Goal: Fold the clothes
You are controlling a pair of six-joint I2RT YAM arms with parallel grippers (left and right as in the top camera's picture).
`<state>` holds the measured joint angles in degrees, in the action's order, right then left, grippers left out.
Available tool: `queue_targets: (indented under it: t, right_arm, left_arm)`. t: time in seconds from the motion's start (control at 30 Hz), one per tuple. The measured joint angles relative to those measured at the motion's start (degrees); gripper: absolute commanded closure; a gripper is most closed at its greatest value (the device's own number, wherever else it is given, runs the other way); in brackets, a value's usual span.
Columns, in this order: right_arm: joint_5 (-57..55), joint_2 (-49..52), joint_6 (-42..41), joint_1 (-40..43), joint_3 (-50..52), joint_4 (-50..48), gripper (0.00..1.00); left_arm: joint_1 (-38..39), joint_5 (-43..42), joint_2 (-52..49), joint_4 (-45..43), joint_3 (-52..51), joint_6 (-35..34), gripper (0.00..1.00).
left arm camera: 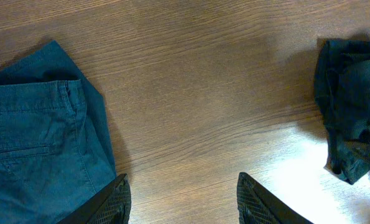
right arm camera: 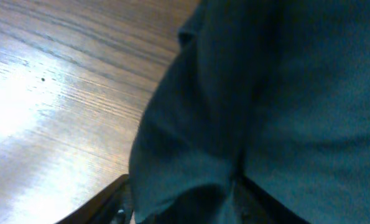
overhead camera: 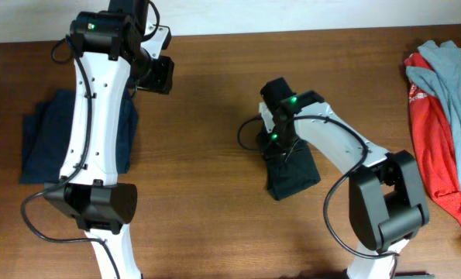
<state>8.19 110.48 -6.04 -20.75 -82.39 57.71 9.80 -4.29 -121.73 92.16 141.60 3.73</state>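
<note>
Overhead: black garment (overhead camera: 296, 175) lies folded on the counter (overhead camera: 207, 221) under the right end effector (overhead camera: 276, 139), open wood all round. Left wrist: left end effector (left arm camera: 183, 198) is released, beside the navy trousers (left arm camera: 35, 143). Right wrist: dark cloth fills the view; its grip cannot be told.

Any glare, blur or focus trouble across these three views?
Overhead: sharp and evenly lit. Left wrist: a white glare patch on the table beside the dark garment. Right wrist: the garment fills most of the frame, close and blurred; glare on the wood at left.
</note>
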Motion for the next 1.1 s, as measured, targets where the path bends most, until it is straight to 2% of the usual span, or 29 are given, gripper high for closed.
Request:
queue_targets:
  t: [0.1,0.13,0.17,0.27,0.4,0.5,0.57,0.8,0.93,1.1]
  right_arm:
    - [0.96,-2.16,-0.20,3.19,-3.10,2.78,0.28]
    - [1.60,-3.21,-0.24,4.79,-4.11,3.02,0.25]
    - [2.86,-4.66,-0.26,7.13,-5.14,3.08,0.23]
    - [6.95,-7.72,0.04,13.25,-6.73,3.69,0.23]
    - [10.67,-9.05,0.11,21.22,-7.23,6.51,0.16]
    - [11.98,-8.96,0.17,24.26,-6.10,8.15,0.11]
    - [12.57,-8.94,0.22,25.31,-4.48,8.13,0.11]
    - [15.72,-7.32,0.26,25.62,5.38,4.81,0.12]
    - [18.21,-6.84,-0.02,25.70,9.31,4.61,0.21]
    - [17.00,-6.84,-2.95,25.70,10.84,4.59,0.20]
  left_arm:
    - [0.00,0.02,0.00,0.02,0.00,0.00,0.45]
    - [0.00,0.02,0.00,0.00,0.00,0.00,0.39]
    - [0.00,0.02,0.00,0.00,0.00,0.20,0.38]
    - [0.00,-0.07,0.00,-0.02,0.00,0.20,0.37]
    - [0.22,-0.50,0.00,-0.26,0.00,0.20,0.36]
    - [0.81,-4.72,0.00,-1.86,0.00,0.39,0.35]
    - [2.05,-9.18,0.00,-3.67,0.00,1.64,0.31]
    - [9.88,-22.12,-2.58,-14.47,-3.45,6.78,0.27]
    - [14.12,-26.10,-9.70,-17.09,-4.98,8.24,0.27]
    - [17.73,-28.37,-20.11,-19.71,-6.29,8.96,0.27]
